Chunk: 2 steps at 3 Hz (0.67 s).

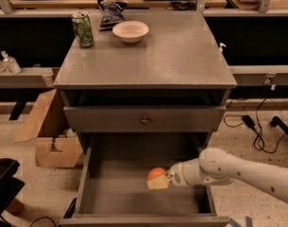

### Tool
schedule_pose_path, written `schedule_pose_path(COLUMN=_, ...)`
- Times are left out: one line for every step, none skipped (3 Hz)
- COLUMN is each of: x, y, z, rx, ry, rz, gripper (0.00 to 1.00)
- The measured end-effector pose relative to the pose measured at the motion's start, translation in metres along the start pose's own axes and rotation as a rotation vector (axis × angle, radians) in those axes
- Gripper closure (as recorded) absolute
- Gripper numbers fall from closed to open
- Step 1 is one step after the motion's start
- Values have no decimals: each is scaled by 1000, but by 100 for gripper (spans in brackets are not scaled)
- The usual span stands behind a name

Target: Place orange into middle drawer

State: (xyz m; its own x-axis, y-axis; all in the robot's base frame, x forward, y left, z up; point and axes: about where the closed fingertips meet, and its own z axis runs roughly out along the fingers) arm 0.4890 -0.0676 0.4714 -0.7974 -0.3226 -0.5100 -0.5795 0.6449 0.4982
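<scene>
The orange (156,172) looks light, firm and smooth-skinned, likely to roll if set loose, so it is best held across its widest part. It sits low and right of centre in the frame, over the floor of the open middle drawer (127,195). The gripper (158,180) has its tan fingers (155,184) closed against the orange's lower side.

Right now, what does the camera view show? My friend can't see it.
The robot's gripper reaches from the right into the open middle drawer, with the orange at its tip. On the grey cabinet above sit a white bowl, a green can and a snack bag.
</scene>
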Motion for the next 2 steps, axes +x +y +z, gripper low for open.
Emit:
schedule_pose_path(x=18, y=-22, z=56, rx=14, ry=26, rz=64, gripper=100)
schedule_pose_path(x=30, y=-37, z=96, rx=23, ry=46, rz=113, gripper=100)
